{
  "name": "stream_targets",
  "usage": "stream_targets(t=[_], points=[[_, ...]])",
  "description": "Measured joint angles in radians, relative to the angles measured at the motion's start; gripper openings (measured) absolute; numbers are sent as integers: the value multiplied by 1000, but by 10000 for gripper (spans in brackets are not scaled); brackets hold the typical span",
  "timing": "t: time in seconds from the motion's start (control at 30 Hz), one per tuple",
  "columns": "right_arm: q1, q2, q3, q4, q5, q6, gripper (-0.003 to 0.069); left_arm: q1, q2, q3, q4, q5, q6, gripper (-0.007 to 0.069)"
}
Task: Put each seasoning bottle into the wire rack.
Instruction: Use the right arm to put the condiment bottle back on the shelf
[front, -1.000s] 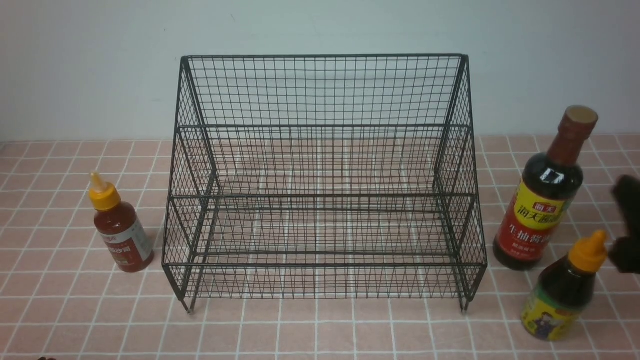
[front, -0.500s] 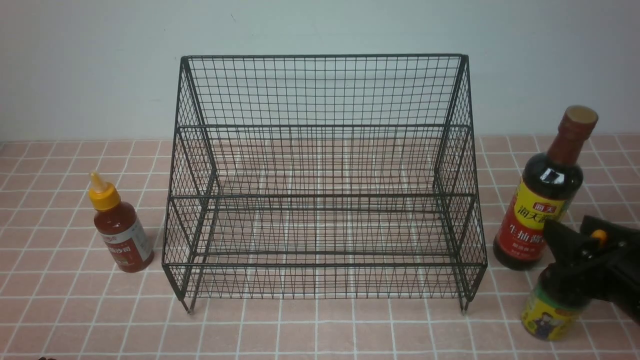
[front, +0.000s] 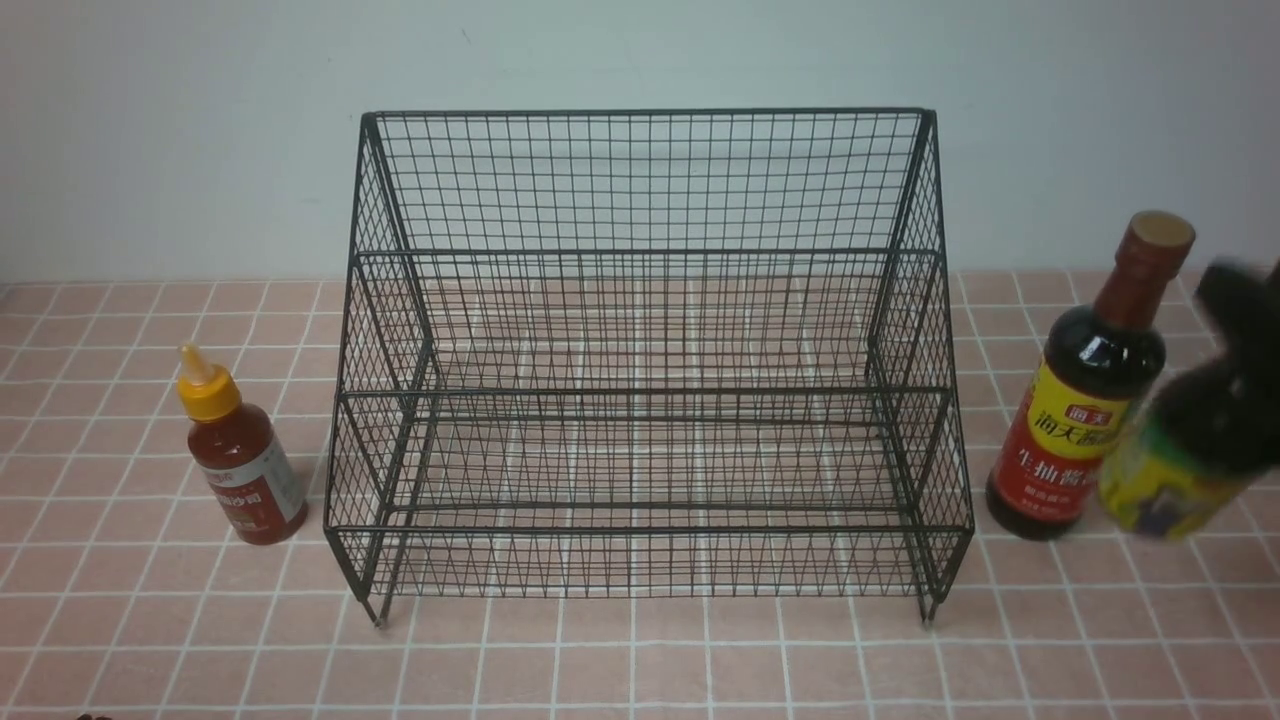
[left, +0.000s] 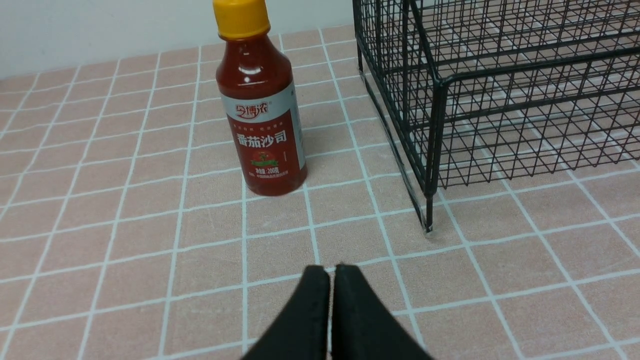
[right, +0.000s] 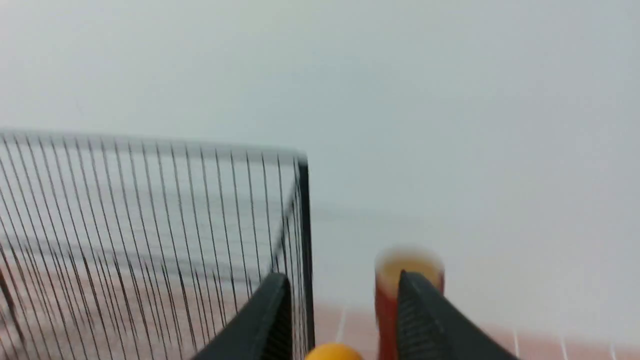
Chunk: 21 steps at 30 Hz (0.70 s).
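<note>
The black wire rack (front: 640, 250) stands empty in the middle. To its right, my right gripper (front: 1238, 320) is shut on the small dark bottle (front: 1185, 460) with the yellow-green label. That bottle hangs above the table, tilted and blurred, in front of the tall soy-sauce bottle (front: 1085, 400). In the right wrist view its orange cap (right: 332, 352) shows between the fingers (right: 425, 315). The red-sauce bottle (front: 243, 470) with the yellow cap stands left of the rack. My left gripper (left: 330, 270) is shut and holds nothing, low over the tiles short of that bottle (left: 262, 125).
Pink tiles with white joints cover the table (front: 640, 660). A pale wall (front: 200, 130) rises close behind the rack. The rack's front left foot (left: 428, 227) stands near my left gripper. The rack's top corner (right: 301, 165) is near my right fingers.
My right gripper came in from the right, closed round the small dark bottle's neck and lifted it up off the tiles. The other two bottles, the rack and the left gripper have not moved.
</note>
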Motion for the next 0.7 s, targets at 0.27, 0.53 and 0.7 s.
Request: stream_targets(t=[0.27, 0.53, 0.7], points=[[202, 83, -141, -102, -21, 128, 259, 0, 0, 0, 0, 0, 0, -6], [327, 353, -220, -102, -175, 98, 259, 0, 0, 0, 0, 0, 0, -6], [338, 520, -251, -106, -280, 94, 259, 0, 0, 0, 0, 0, 0, -6]])
